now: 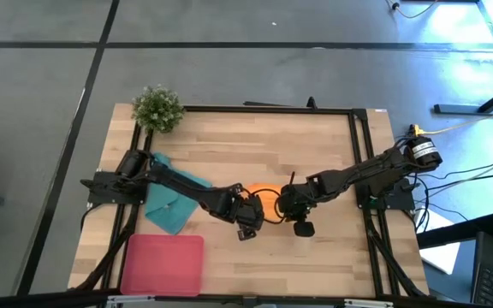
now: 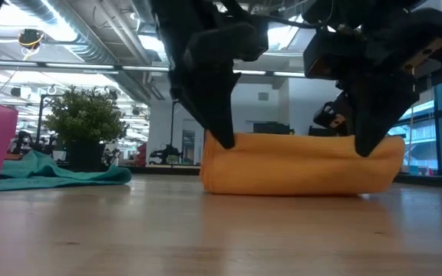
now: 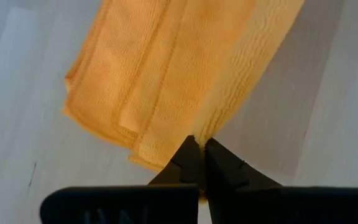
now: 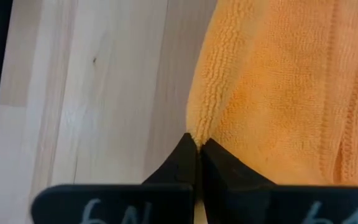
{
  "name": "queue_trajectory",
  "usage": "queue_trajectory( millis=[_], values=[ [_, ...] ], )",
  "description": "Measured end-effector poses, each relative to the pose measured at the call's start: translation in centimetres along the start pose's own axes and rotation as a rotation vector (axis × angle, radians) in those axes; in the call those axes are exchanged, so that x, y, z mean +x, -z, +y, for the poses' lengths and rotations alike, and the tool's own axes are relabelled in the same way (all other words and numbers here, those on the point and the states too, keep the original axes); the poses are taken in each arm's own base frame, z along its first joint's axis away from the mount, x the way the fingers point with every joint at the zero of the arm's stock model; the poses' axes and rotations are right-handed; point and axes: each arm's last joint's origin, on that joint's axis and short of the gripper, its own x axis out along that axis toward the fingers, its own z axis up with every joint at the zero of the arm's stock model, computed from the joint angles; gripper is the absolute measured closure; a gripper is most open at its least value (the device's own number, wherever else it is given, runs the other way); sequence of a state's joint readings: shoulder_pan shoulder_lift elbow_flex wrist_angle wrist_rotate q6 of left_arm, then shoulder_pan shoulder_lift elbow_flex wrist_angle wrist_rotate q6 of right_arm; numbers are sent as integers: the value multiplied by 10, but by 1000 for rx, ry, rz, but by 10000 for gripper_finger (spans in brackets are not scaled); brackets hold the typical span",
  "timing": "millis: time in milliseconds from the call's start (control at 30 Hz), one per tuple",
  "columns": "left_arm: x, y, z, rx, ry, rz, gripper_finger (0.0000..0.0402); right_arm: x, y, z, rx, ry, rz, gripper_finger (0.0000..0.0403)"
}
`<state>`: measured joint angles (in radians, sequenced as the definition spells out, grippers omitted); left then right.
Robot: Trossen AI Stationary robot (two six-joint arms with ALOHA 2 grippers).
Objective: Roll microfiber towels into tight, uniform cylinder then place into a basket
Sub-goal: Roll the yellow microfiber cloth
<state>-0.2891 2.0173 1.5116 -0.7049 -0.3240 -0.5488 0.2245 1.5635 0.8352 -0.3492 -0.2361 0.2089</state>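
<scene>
The orange microfiber towel (image 2: 301, 165) lies as a thick, several-layered bundle on the wooden table, between my two grippers. My left gripper (image 3: 197, 148) is shut on its left end, and my right gripper (image 4: 197, 143) is shut on its right end. In the low view both grippers come down from above onto the bundle's ends. The teal towel (image 1: 174, 201) lies crumpled at the table's left, under my left arm. The pink basket (image 1: 163, 263) stands at the near left corner. My left gripper pinches a ribbed edge of the orange towel (image 3: 215, 119) between its two fingertips, at the bundle's left end. The fingers slant down from above. The bundle's underside rests on the table. My right gripper pinches a fold of the orange towel (image 4: 205, 121) between its two fingertips, at the bundle's right end. The fingers slant down from above. The towel lies on the table there.
A small potted plant (image 1: 157, 107) stands at the far left corner. A black frame (image 1: 358, 154) runs along the table's far and side edges. Bare wood lies in front of the orange bundle and at the near right.
</scene>
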Motion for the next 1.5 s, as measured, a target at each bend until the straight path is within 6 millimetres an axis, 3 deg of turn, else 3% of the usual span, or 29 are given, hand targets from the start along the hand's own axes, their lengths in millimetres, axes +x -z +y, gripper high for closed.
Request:
queue_trajectory(
  millis=[167,500,700,867,1200,1500],
  values=[
    [6,-7,10,-34,-12,-11,401,0,0,0,0,-1,2,395],
    [39,-13,29,-71,-9,57,401,0,0,0,-1,7,-2,395],
    [43,-16,36,-71,-14,59,401,0,0,0,-1,8,-1,395],
    [44,-15,37,-53,-15,60,401,0,0,-1,-2,31,-1,395],
    [65,-10,36,-50,-6,69,401,0,2,-2,6,58,16,395],
    [67,-9,36,-50,-5,73,401,-3,3,-3,1,106,11,395]
  ],
)
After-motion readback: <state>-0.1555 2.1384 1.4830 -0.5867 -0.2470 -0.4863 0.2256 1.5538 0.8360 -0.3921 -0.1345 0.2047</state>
